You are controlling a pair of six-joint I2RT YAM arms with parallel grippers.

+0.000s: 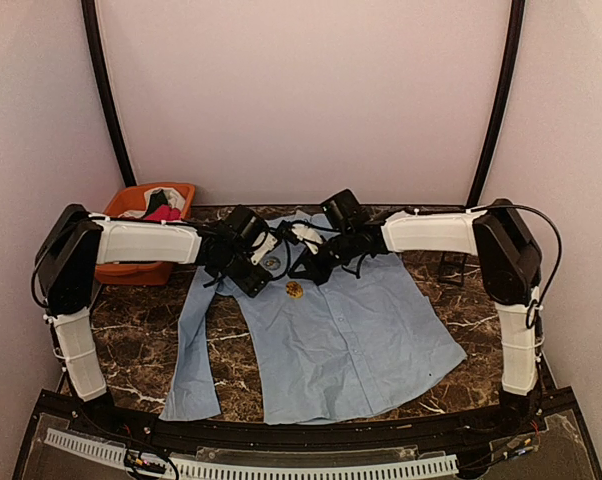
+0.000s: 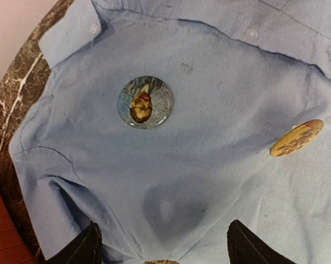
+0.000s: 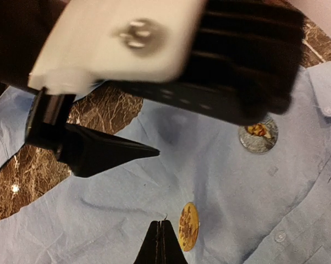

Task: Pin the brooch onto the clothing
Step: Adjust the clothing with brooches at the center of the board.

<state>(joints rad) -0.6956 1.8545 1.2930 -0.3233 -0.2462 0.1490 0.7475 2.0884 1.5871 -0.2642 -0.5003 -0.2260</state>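
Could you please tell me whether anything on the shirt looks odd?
The gold brooch looks like a narrow oval in both wrist views, while the grey picture brooch lies flat and round on the light blue shirt; it may be propped up at a tilt. A small dark smudge marks the fabric beside the grey one.

Far left corner's got an orange bin (image 1: pixel 187 190) with a red garment (image 1: pixel 165 213) and some black and white ones piled in. The table (image 1: pixel 131 350) is dark marble with white veins. There's a small black wire stand (image 1: pixel 454 266) on the right.
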